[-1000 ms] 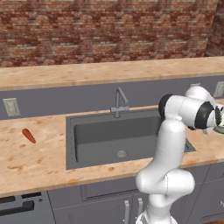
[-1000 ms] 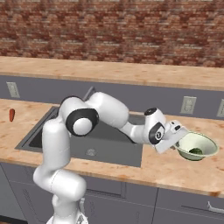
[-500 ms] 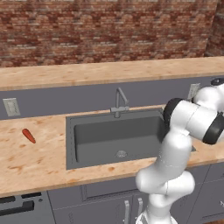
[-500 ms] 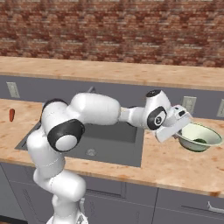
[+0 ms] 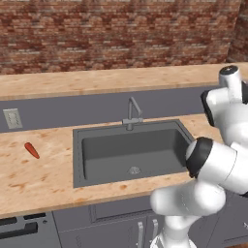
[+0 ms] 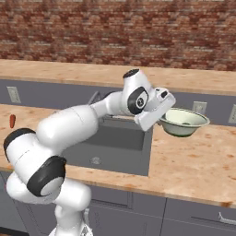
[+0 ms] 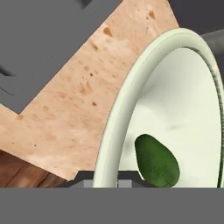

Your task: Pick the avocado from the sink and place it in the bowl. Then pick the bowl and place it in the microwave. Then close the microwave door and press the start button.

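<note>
The small dark green oval avocado [image 7: 156, 161] lies inside the wide pale cream-white bowl [image 6: 184, 122], low against its inner wall. The bowl hangs in the air above the speckled wooden counter [image 6: 193, 166], right of the dark grey rectangular sink [image 5: 131, 152], rim roughly level. The white arm's two-finger gripper [image 6: 159, 120] is clamped on the bowl's near rim, jaws closed on it. A grey metal faucet [image 5: 133, 111] stands behind the sink. A slim orange-red carrot [image 5: 32, 150] lies on the counter left of the sink.
</note>
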{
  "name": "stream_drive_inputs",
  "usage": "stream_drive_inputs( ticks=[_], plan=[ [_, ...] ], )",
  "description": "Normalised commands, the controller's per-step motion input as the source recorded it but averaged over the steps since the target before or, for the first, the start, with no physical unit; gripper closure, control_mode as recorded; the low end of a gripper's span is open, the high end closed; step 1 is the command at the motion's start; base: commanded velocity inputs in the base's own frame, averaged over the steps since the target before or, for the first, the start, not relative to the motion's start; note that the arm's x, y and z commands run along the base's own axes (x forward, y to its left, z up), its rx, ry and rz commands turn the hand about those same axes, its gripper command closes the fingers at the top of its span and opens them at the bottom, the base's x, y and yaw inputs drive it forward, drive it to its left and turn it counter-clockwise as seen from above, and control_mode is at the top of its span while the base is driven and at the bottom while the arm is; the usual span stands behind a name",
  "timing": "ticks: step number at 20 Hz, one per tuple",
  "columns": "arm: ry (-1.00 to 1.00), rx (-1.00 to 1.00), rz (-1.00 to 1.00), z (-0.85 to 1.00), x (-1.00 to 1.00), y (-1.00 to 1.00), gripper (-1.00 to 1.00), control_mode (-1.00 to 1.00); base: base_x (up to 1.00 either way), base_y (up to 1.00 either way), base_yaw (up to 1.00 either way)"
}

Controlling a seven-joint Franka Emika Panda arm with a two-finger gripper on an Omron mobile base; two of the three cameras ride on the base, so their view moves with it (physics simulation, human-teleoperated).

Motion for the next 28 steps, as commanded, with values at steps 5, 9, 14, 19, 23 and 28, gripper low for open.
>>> stream_drive_inputs(
  ticks=[5, 9, 14, 19, 23, 28],
  plan=[
    [-0.11, 0.00, 0.29, 0.15, -0.40, 0.78, 1.00, -1.00, 0.00, 0.00, 0.00],
    [-0.06, 0.00, 0.26, 0.05, -0.14, 0.69, 1.00, -1.00, 0.00, 0.00, 0.00],
    [-0.01, 0.00, 0.19, 0.06, 0.00, 0.55, 1.00, -1.00, 0.00, 0.00, 0.00],
    [-0.02, 0.00, 0.12, 0.05, -0.06, 0.21, 1.00, -1.00, 0.00, 0.00, 0.00],
    [-0.05, 0.00, 0.01, 0.76, -0.31, 0.16, 1.00, -1.00, 0.00, 0.00, 0.00],
    [0.00, 0.00, 0.02, 0.77, -0.41, 0.39, 1.00, -1.00, 0.00, 0.00, 0.00]
  ],
)
